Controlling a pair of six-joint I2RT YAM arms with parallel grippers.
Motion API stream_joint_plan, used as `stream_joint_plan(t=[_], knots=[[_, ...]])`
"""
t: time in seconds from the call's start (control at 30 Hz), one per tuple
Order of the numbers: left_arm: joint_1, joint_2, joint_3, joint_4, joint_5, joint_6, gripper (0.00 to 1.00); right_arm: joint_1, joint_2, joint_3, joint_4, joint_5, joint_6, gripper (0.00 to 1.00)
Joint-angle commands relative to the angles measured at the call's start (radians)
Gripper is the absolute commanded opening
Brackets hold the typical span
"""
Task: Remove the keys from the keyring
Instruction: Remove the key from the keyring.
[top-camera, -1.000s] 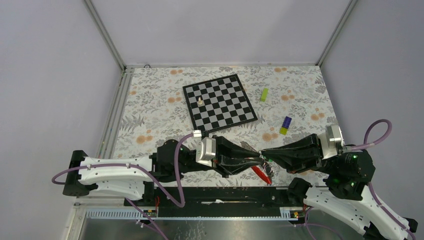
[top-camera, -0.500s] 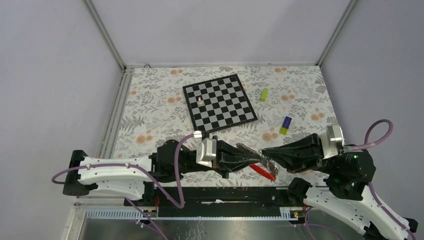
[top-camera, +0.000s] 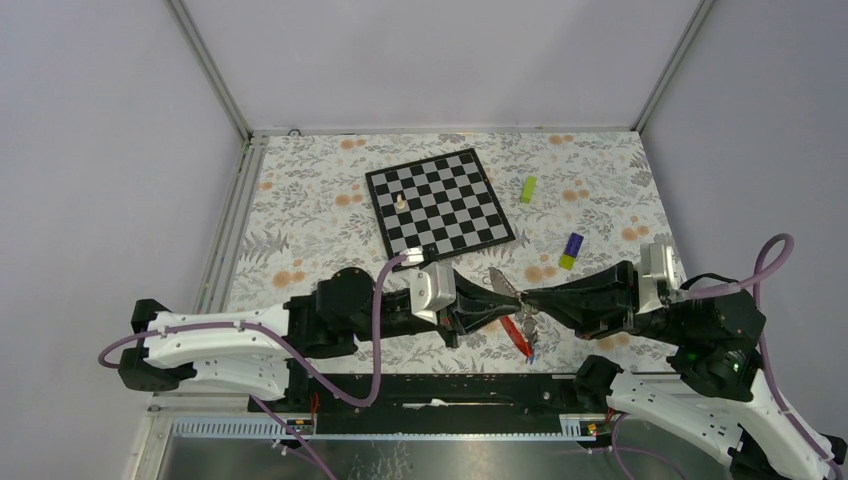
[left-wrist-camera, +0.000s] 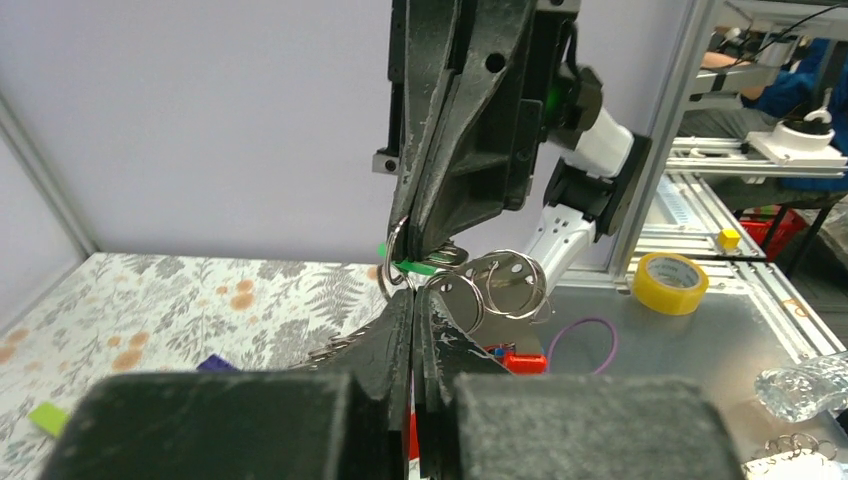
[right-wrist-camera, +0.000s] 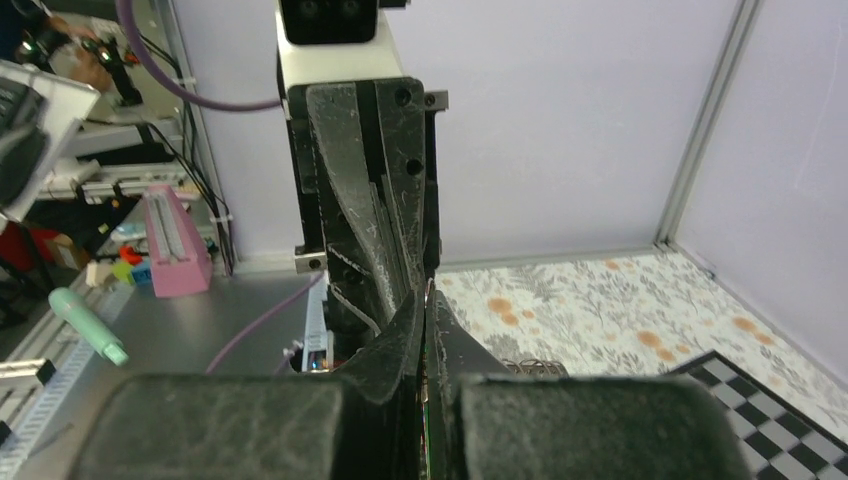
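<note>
**A:** What lies around your work spot?

**B:** Behind your grippers is the chessboard (top-camera: 440, 203), with one pale piece (top-camera: 401, 201) standing near its left corner. To its right lies a lime-green block (top-camera: 528, 189). Closer to you is a purple-and-yellow block (top-camera: 572, 250). Both blocks are well apart from the grippers. Your left wrist camera also shows a yellow tape roll (left-wrist-camera: 670, 283) on the metal surface off the table.

**A:** And what stands in the way?

**B:** Mostly your own tools. The left gripper (top-camera: 507, 304) and the right gripper (top-camera: 531, 298) meet tip to tip over the flowered table (top-camera: 300, 220), near its front edge. In each wrist view the other gripper's black fingers block much of what you see.

**A:** How are the fingers?

**B:** Both pairs are pressed together. Thin wire of the keyring (left-wrist-camera: 392, 250) comes out at each seam, so both are pinching it. You cannot tell whether a key is nipped as well.

**A:** How does the bunch look?

**B:** It is held up between the two tips. In your left wrist view, several silvery loops crowd just beside them. The keys (top-camera: 497, 280) fan out towards the chessboard. One green head (left-wrist-camera: 412, 266) sits right at the tips. The red strap (top-camera: 516, 337) trails towards the front edge.
</note>
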Motion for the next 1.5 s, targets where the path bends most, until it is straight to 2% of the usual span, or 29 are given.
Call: stream_joint_plan(t=[0.0,0.17,0.4,0.73,0.87,0.97,1.27,1.47], knots=[[-0.002,0.004,0.074,-0.111,-0.096,0.031,0.00,0.001,0.033,0.083,-0.142,0.004,-0.086,0.00],[-0.002,0.012,0.103,-0.189,-0.134,0.027,0.00,0.001,0.046,0.119,-0.207,0.017,-0.132,0.00],[-0.002,0.059,0.150,-0.267,-0.200,0.025,0.00,0.001,0.073,0.124,-0.237,0.017,-0.100,0.00],[-0.002,0.082,0.164,-0.255,-0.299,0.005,0.00,0.000,0.087,0.090,-0.236,0.018,-0.043,0.00],[-0.002,0.061,0.123,-0.195,-0.273,0.004,0.23,0.001,0.061,0.073,-0.194,0.056,-0.024,0.00],[-0.002,0.040,0.084,-0.145,-0.253,0.004,0.32,0.001,0.044,0.070,-0.160,0.095,-0.014,0.00],[-0.002,-0.011,-0.006,-0.030,-0.235,-0.024,0.36,0.001,-0.017,-0.004,-0.022,0.146,0.070,0.00],[-0.002,-0.022,-0.029,0.006,-0.207,-0.022,0.36,0.001,-0.020,-0.010,-0.006,0.149,0.087,0.00]])
